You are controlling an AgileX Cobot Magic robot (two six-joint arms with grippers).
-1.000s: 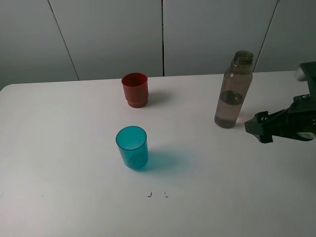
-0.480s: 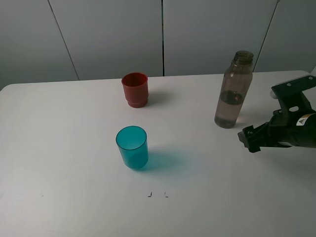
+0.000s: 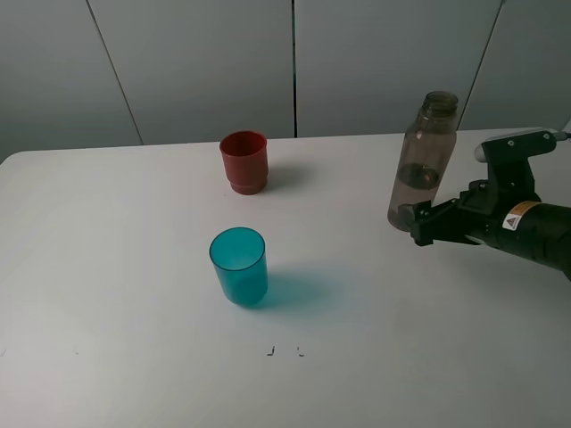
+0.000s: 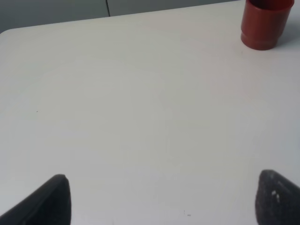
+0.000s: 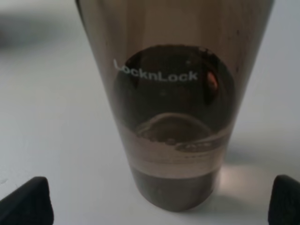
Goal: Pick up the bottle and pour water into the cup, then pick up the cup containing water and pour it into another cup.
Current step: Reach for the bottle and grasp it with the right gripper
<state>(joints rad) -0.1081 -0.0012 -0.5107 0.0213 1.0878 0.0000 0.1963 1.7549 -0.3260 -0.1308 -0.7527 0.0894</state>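
The smoky grey-brown bottle (image 3: 422,160) stands upright and uncapped at the right of the white table, with a little water in it. My right gripper (image 3: 417,223) is open and low beside the bottle's base. In the right wrist view the bottle (image 5: 173,93) fills the frame just ahead of the open gripper (image 5: 157,206), its fingertips (image 5: 28,201) wide at both corners, not touching it. The teal cup (image 3: 239,266) stands at mid-table. The red cup (image 3: 244,161) stands behind it and shows in the left wrist view (image 4: 265,23). My left gripper (image 4: 164,201) is open and empty over bare table, out of the exterior view.
The white table (image 3: 116,267) ends at a grey panelled wall (image 3: 196,62) behind the cups. Two small dark marks (image 3: 284,351) lie on the table in front of the teal cup.
My right gripper has moved left and slightly forward, from well right of the bottle to its base. The bottle and both cups have not moved.
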